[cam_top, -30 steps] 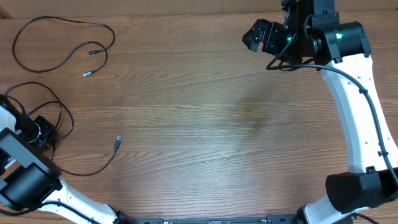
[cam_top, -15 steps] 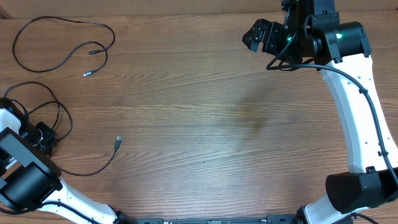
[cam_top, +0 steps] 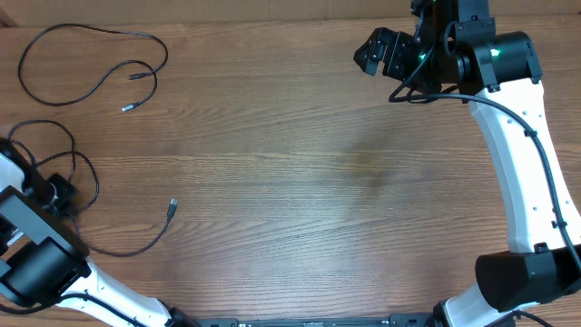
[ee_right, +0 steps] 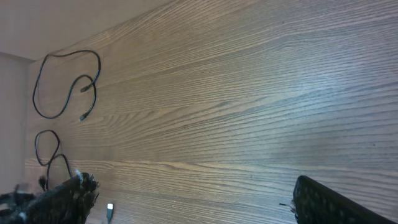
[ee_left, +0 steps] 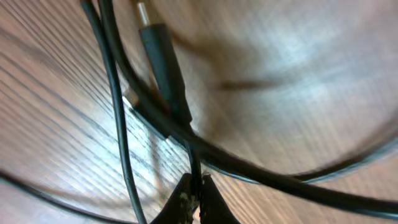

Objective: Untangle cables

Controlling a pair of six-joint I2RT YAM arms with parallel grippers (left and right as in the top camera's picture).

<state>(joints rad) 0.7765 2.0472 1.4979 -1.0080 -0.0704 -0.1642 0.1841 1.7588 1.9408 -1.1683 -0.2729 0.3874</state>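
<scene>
Two black cables lie at the table's left. One is a separate loose loop [cam_top: 91, 65] at the far left corner, also in the right wrist view [ee_right: 67, 81]. The other cable [cam_top: 83, 173] loops around my left gripper [cam_top: 58, 193], and its plug end [cam_top: 172, 207] trails off to the right. In the left wrist view my left gripper [ee_left: 195, 182] is shut on a thin strand of that cable [ee_left: 193, 158], beside a plug [ee_left: 160, 59], where another strand [ee_left: 261, 173] crosses. My right gripper [cam_top: 379, 53] hangs open at the far right with nothing between its fingers [ee_right: 329, 202].
The wooden table [cam_top: 300, 182] stretches between the two arms. The right arm's white link [cam_top: 513, 173] runs down the right side, and the left arm's base [cam_top: 36, 263] sits at the near left corner.
My left gripper has shut on the cable strand and drawn slightly left, pulling the nearby loop with it. The right arm and the far loop have not moved.
</scene>
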